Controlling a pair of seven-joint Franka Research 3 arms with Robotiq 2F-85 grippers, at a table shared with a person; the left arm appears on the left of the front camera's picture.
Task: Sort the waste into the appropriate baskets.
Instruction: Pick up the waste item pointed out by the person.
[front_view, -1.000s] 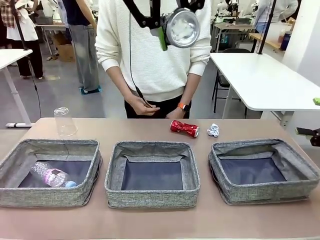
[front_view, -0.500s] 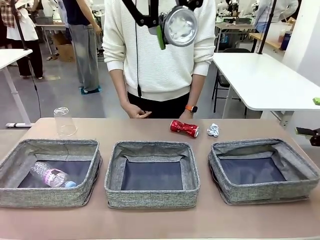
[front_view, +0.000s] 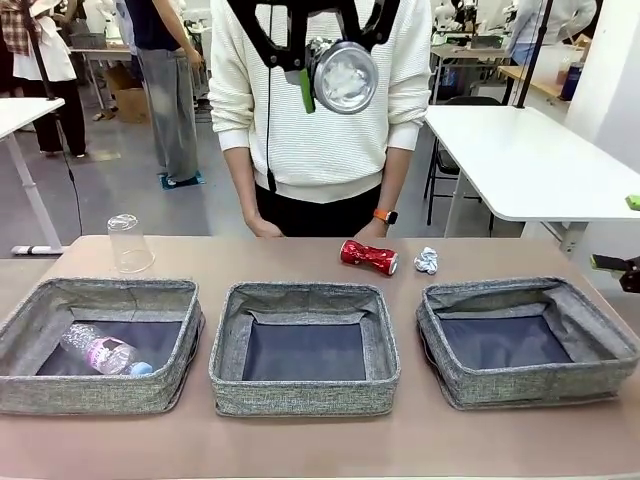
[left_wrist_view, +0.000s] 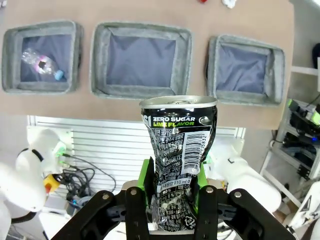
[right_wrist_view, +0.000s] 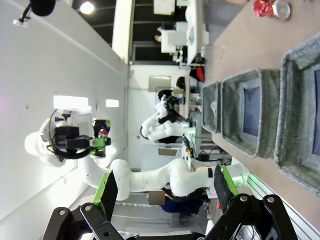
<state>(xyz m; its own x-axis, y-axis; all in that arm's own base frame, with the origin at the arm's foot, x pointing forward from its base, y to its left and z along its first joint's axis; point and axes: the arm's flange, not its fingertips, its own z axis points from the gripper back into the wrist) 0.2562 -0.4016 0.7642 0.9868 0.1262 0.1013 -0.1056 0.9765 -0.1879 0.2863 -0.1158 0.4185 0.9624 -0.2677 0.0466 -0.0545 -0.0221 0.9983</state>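
Left gripper (left_wrist_view: 172, 186): clamped on the crushed dark can (left_wrist_view: 180, 142). The green pads press its lower part from both sides. The can lies about level between the fingers, rim end pointing away from the wrist. You are holding it high, well above the table (front_view: 250, 258). Seen down the wrist, the can lines up with the middle basket (left_wrist_view: 141, 31) and overlaps its near edge. In the front view the held can hangs at the top middle, in front of the person (front_view: 320, 140) in the white sweater.

Right gripper (right_wrist_view: 167, 192): jaws spread wide, nothing between them. Its view is rolled sideways and looks along the basket row from the table's end.

3 baskets sit in a row across the near half of the table.
- Left basket (front_view: 100, 292): the clear plastic bottle (front_view: 100, 351) lies on its side on the dark bottom, its cap toward the near right corner.
- Right basket (front_view: 520, 292): far from the held can.

Loose on the table beyond the baskets:
- Clear plastic cup (front_view: 129, 243), upside down, behind the left basket.
- Crushed red can (front_view: 368, 257), on its side, behind the middle basket's right corner.
- Crumpled white paper ball (front_view: 427, 261), just beside the red can, not touching it.

The person stands at the far edge, hands down at the table's edge.
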